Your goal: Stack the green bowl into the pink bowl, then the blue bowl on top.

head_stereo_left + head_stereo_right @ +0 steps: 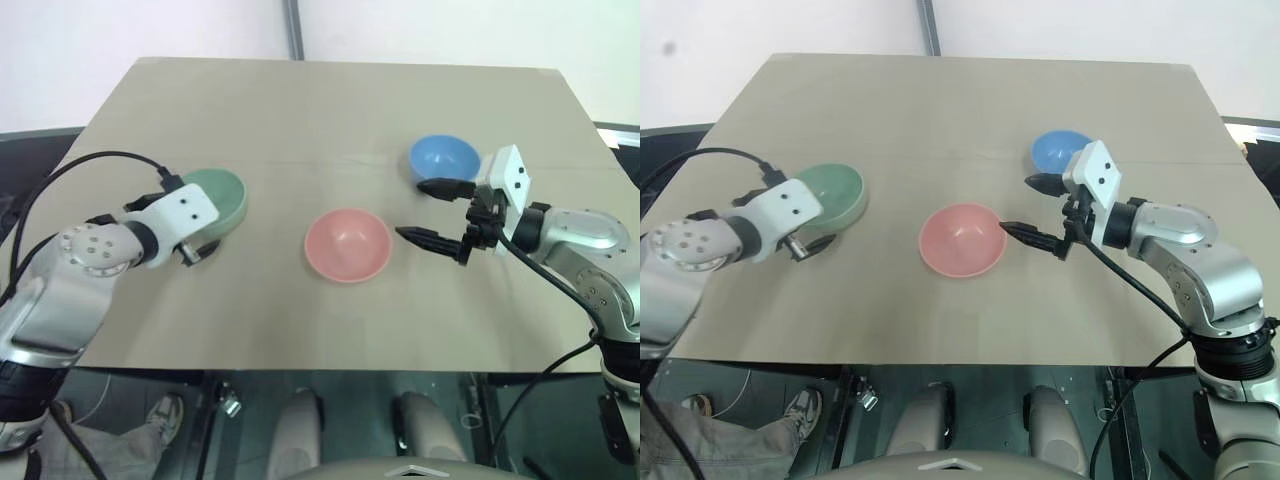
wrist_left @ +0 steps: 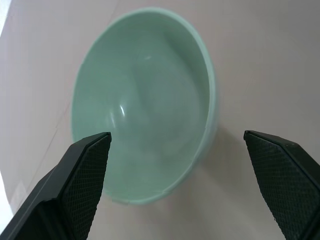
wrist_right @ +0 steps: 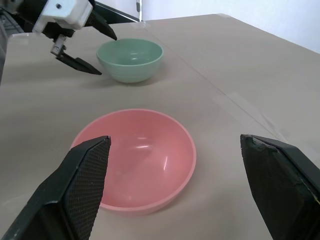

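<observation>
The green bowl (image 1: 222, 196) sits upright at the table's left. My left gripper (image 3: 108, 56) is open just short of its near rim, with the bowl ahead between the spread fingers (image 2: 85, 180). In the middle of the table stands the pink bowl (image 1: 347, 244), empty. My right gripper (image 1: 425, 213) hovers open just to its right, pointing left across the table, with nothing between its fingers. The blue bowl (image 1: 443, 158) stands behind that gripper, further back on the right, and is empty too.
All three bowls rest on a tan table (image 1: 300, 110) whose front edge runs close below both arms. A black cable (image 1: 90, 165) loops off the left wrist. Below the table's front left, a person's shoe (image 1: 165, 415) is on the floor.
</observation>
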Robot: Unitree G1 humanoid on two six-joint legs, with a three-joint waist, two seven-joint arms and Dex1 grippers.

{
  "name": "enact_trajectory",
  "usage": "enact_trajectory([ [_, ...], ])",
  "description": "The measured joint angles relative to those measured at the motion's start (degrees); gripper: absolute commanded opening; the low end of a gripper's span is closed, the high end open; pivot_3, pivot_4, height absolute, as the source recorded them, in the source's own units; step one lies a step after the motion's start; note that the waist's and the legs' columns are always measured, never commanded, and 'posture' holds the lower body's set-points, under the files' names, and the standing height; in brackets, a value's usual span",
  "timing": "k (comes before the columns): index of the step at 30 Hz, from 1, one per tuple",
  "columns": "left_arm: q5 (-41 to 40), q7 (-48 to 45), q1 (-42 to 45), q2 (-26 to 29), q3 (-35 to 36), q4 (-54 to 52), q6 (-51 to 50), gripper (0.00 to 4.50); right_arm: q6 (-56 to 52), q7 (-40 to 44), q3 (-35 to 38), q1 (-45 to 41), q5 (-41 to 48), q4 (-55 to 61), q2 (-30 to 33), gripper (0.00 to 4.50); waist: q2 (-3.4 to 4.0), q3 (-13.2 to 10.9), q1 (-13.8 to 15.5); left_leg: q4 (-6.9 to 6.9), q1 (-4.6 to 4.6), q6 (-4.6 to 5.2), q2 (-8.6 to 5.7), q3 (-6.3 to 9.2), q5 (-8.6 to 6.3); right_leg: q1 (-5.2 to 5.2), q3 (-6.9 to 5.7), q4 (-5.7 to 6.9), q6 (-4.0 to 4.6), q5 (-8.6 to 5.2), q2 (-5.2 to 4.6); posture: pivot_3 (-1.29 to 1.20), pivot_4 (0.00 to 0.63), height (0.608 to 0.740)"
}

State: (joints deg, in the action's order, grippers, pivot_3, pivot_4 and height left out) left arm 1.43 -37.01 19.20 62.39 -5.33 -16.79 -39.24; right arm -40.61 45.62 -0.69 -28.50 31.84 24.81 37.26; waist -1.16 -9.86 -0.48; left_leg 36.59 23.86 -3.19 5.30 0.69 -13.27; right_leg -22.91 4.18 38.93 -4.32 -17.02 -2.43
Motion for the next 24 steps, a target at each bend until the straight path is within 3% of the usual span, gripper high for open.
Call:
enact_trajectory([
  [4,1.84,-1.09,3.19,-1.63,-3.96,1.80,-2.56,1.72,0.00,-0.47,-0.01,0.50,-0.05,1.20,0.69,4.50,-0.04,-0.03,-0.37,0.02,0.02,0.00,0.00,0.00,0.00,-0.01,0.01,0.00,0.00,0.00,0.00,0.00,0.150,0.740],
  [8,1.98,-2.13,3.76,-2.05,-4.21,1.79,-4.12,0.08,0.01,-1.08,0.03,0.89,-0.12,1.28,0.94,4.50,-0.05,-0.03,-0.34,0.01,0.02,0.00,0.00,0.00,0.00,-0.01,0.01,0.01,0.00,0.00,0.00,0.00,0.150,0.740],
  [17,1.44,-6.64,4.62,-1.25,-3.37,1.58,-2.28,0.08,0.02,-2.50,0.14,2.66,-0.35,2.41,1.10,4.50,-0.07,-0.04,-0.19,0.09,0.03,0.00,0.00,0.01,0.00,0.00,0.00,0.05,0.00,0.00,0.00,0.00,0.150,0.740],
  [24,-10.91,-20.99,7.85,-2.97,3.53,-1.55,19.42,0.08,-0.61,-3.50,3.23,6.01,0.01,4.51,3.88,4.50,-0.08,-0.04,0.18,0.13,0.08,0.00,0.01,0.01,0.00,0.02,-0.01,0.00,0.00,0.00,0.00,0.00,0.150,0.740],
])
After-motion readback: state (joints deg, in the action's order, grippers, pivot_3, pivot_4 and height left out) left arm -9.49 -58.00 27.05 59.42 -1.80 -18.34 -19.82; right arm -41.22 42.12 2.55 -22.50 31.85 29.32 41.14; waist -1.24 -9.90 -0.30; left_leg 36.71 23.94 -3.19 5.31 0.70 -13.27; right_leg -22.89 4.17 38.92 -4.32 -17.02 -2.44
